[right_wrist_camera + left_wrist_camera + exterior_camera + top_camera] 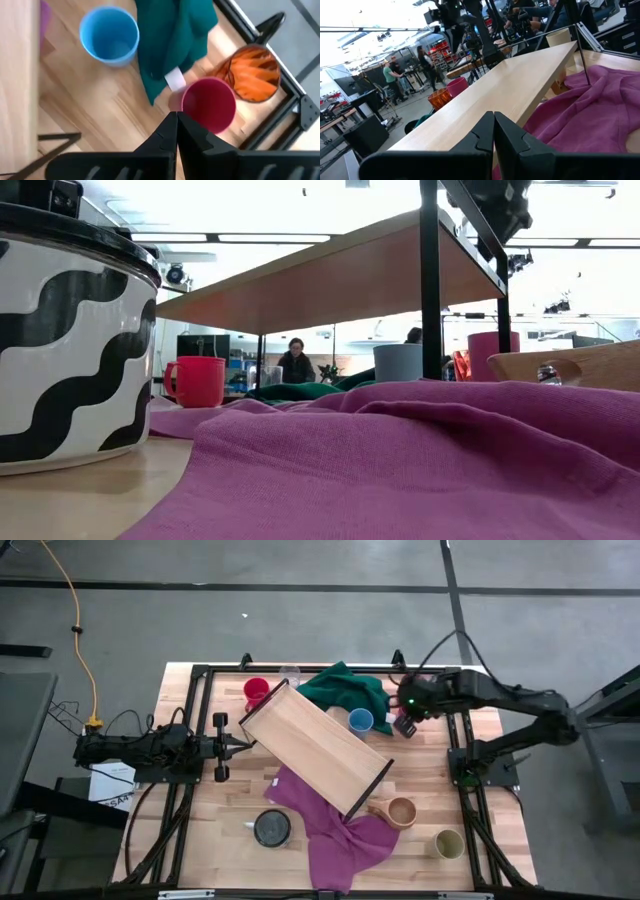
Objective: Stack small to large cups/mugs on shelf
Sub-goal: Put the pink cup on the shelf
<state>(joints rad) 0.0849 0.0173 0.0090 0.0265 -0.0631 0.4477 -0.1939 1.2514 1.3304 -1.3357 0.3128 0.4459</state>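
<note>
Right gripper [175,116], jaws shut and empty, hovers over the magenta cup [209,104] at the table's far right beside the green cloth [175,40]; it should open before descending, while the left gripper [493,119], shut and empty, waits left of the shelf [316,747].

Shelf [315,745] between two cloths

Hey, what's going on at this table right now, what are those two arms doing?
Nothing is held yet. The right gripper is shut and hovers above the magenta cup, beside the orange patterned cup and green cloth. The left gripper, also shut, waits at the table's left edge, pointing at the shelf, which lies diagonally across the table with no cups on it. The other cups stand scattered around it, some by the purple cloth.
</note>
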